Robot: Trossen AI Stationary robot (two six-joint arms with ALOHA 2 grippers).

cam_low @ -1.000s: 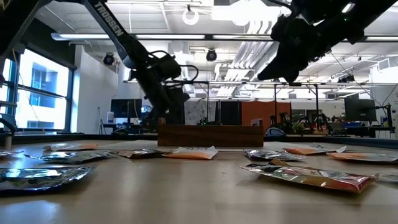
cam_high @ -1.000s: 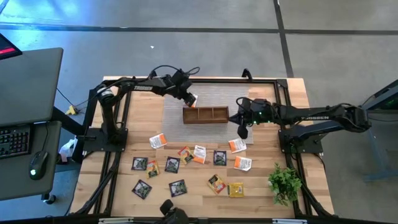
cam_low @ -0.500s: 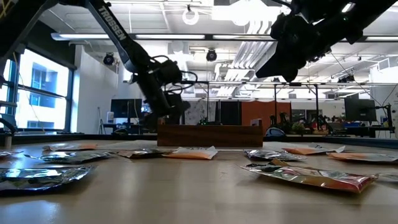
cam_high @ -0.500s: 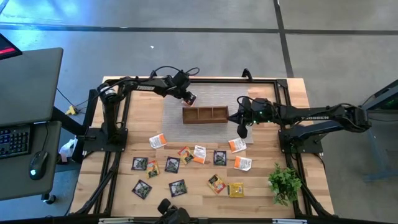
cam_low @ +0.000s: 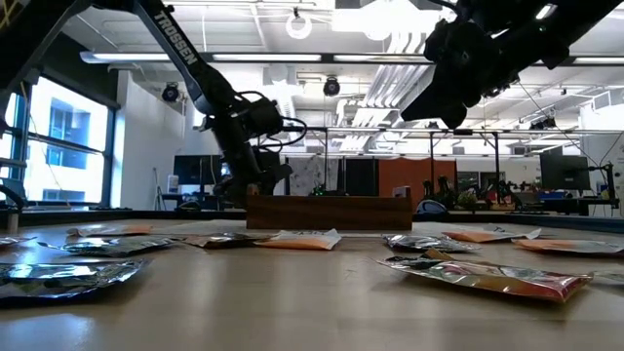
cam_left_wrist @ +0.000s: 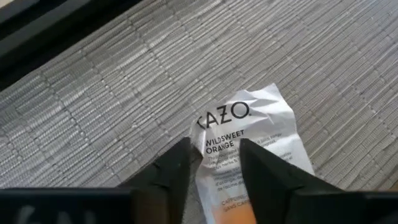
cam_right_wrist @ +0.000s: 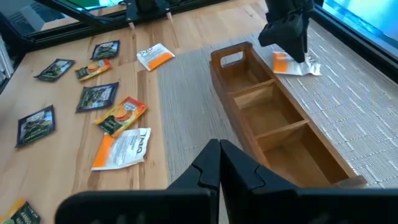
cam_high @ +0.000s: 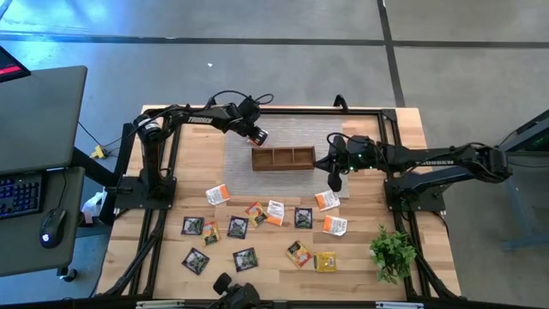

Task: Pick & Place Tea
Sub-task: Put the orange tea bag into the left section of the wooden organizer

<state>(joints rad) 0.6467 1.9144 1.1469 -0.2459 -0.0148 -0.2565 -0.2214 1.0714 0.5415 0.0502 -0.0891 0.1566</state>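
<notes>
My left gripper (cam_high: 257, 136) is closing on a white-and-orange tea sachet (cam_left_wrist: 249, 118) low over the grey woven mat (cam_high: 283, 133), just off the left end of the brown three-compartment tray (cam_high: 284, 159). The right wrist view shows that gripper (cam_right_wrist: 289, 34) with the sachet (cam_right_wrist: 297, 65) below it, beyond the tray's end (cam_right_wrist: 231, 57). My right gripper (cam_high: 334, 178) is shut on nothing and hovers right of the tray. Several more sachets (cam_high: 257, 232) lie flat on the wood nearer the table's near edge. My left gripper is closing on the sachet with its two fingers at the orange end (cam_left_wrist: 219, 163), coming from above and slanting down. The white printed end (cam_left_wrist: 242, 112) sticks out past the fingertips toward the mat. Whether that end touches the mat, I cannot tell.
A small green plant (cam_high: 393, 253) stands at the table's near right corner. Two sachets (cam_high: 328, 213) lie near my right gripper. The tray's compartments (cam_right_wrist: 273, 118) look bare in the right wrist view. The black frame rails (cam_high: 167, 172) run along both sides.
My left gripper, now closing on the sachet, has shifted a little toward the table's far left, off the tray's left end, and turned slightly. The right arm has kept still.
</notes>
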